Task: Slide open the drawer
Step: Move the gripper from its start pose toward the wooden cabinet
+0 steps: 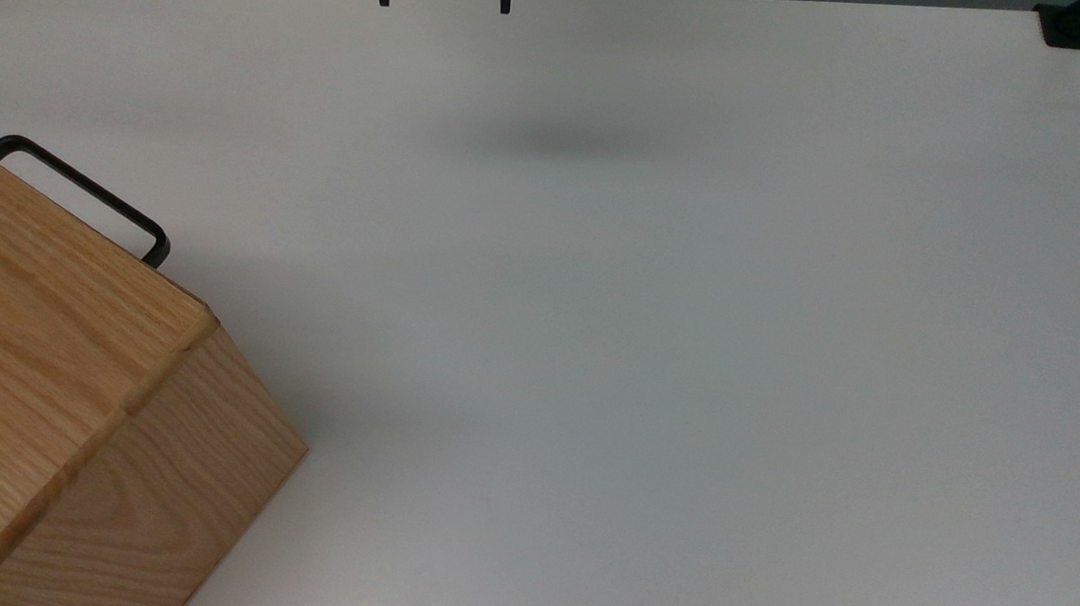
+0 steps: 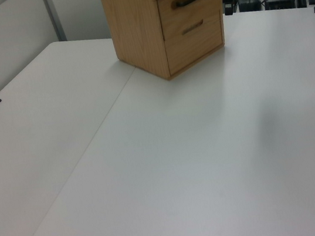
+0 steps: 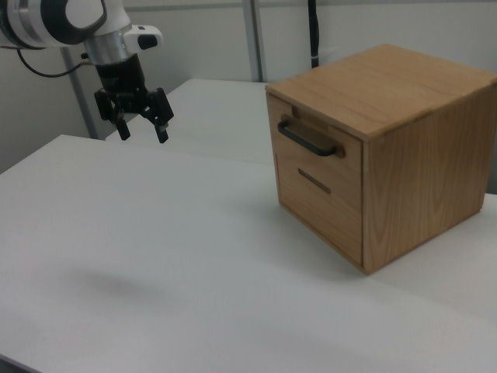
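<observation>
Right view gives us the smooth white table [image 3: 155,256], then the boxy, grained oak cabinet [image 3: 411,155] at its right. We see the drawer [image 3: 314,148] shut flush, its black bar handle [image 3: 308,140] protruding. High left, the gripper [image 3: 144,134] hangs spread wide, empty.

Overhead plus two opposing low views of cabinet [image 3: 380,148]

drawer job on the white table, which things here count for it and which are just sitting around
For the job:
- drawer, shut
- its black handle
- gripper, open, up off the table and apart from the cabinet

Just around:
- oak cabinet body
- lower drawer front with a slot
- white table
- black clamp at the table corner
</observation>
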{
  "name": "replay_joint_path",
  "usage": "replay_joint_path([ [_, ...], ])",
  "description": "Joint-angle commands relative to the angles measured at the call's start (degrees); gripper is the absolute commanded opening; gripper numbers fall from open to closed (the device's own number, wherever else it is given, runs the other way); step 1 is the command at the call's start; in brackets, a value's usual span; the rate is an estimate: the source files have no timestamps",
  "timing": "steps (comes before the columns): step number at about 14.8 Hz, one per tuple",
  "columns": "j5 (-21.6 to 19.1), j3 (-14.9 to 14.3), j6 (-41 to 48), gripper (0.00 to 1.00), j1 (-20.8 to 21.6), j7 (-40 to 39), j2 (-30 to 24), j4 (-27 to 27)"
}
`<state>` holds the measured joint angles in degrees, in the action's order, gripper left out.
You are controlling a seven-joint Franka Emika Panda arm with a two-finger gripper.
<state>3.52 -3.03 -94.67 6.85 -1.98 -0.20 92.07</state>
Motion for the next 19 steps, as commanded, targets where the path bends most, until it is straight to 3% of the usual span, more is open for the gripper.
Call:
replay_joint_path([
  [1, -0.1, -0.4, -1.7, 1.0, 0.5, -0.8, -0.3, 1.2],
  [19, -0.2, -0.4, -1.3, 1.0, -0.2, -1.1, -0.3, 1.1],
])
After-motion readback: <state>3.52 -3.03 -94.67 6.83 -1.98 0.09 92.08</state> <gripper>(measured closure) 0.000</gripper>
